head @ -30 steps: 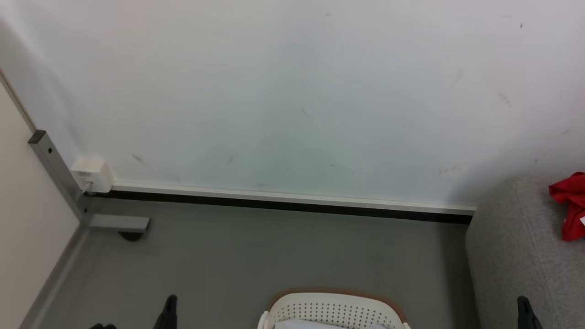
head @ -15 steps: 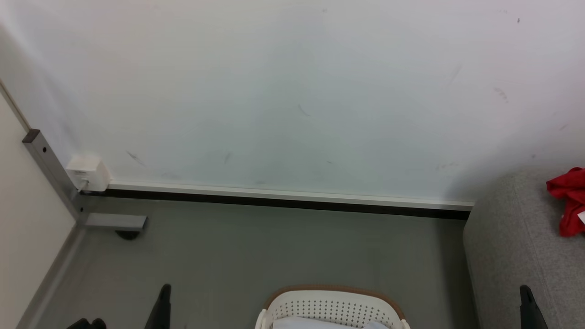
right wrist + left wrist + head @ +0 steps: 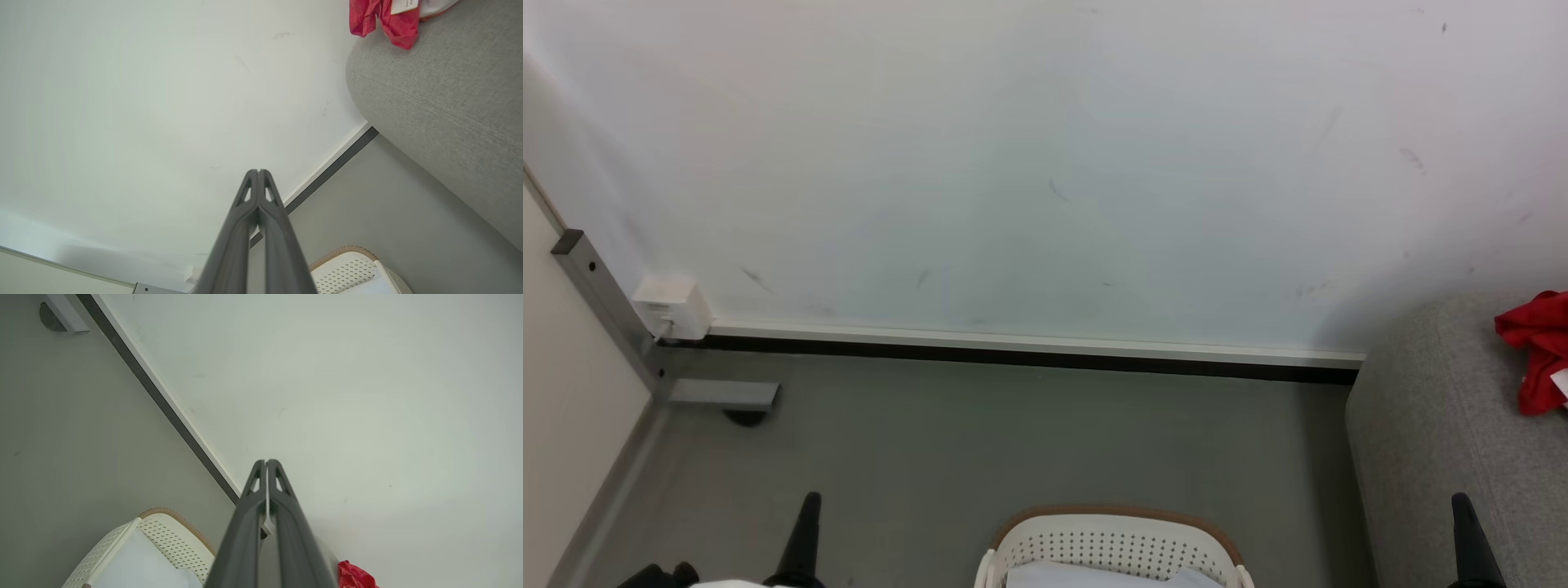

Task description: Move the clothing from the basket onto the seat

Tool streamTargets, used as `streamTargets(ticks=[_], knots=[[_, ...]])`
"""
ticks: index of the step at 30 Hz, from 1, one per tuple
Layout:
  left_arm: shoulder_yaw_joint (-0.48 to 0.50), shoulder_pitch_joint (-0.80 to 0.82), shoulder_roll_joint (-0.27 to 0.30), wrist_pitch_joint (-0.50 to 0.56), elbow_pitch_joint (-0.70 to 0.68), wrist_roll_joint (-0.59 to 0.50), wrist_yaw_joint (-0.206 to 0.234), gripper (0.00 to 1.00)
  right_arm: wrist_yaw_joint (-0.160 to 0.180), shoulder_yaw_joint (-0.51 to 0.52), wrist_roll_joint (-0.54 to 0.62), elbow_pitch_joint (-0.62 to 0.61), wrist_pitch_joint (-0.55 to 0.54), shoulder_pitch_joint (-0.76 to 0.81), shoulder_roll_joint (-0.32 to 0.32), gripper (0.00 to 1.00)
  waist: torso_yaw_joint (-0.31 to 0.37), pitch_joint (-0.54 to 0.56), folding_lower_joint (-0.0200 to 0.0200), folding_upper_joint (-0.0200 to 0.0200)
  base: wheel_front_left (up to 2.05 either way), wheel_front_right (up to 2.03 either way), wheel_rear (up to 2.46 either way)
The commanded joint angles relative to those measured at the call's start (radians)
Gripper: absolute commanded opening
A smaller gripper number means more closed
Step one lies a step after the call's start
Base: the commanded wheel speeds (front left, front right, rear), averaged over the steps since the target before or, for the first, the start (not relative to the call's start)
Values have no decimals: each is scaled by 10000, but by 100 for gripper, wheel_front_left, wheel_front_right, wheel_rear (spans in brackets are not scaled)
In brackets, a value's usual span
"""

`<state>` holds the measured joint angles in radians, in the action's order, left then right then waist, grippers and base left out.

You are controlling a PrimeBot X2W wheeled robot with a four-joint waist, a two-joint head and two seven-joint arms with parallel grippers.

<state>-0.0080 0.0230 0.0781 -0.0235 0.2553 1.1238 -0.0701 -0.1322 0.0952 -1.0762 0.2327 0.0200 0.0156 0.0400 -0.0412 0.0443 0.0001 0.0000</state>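
Clothing (image 3: 1534,351), red, lies on the seat (image 3: 1421,457) beyond the right gripper (image 3: 1460,505), the basket (image 3: 1094,545) midway between it and the left gripper (image 3: 809,502), each pressed together, empty.

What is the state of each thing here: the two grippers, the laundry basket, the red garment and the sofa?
left gripper: shut, holding nothing.
right gripper: shut, holding nothing.
laundry basket: upright on the floor, something pale inside.
red garment: crumpled, lying on the sofa.
sofa: beside the basket, bearing the red garment.
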Motion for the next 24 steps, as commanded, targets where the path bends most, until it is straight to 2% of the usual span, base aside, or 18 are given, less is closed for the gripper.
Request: streamTargets(ticks=[1,24], knots=[[86,209,7,60,-102,224,-67,0,14,31,-240,-44,-38,-264,111,0,5,-6,-1,0,0,0,0],[594,518,-115,646,-107,2238,-308,0,19,108,-2452,29,-622,-708,126,0,155,-178,-1,0,0,0,0]])
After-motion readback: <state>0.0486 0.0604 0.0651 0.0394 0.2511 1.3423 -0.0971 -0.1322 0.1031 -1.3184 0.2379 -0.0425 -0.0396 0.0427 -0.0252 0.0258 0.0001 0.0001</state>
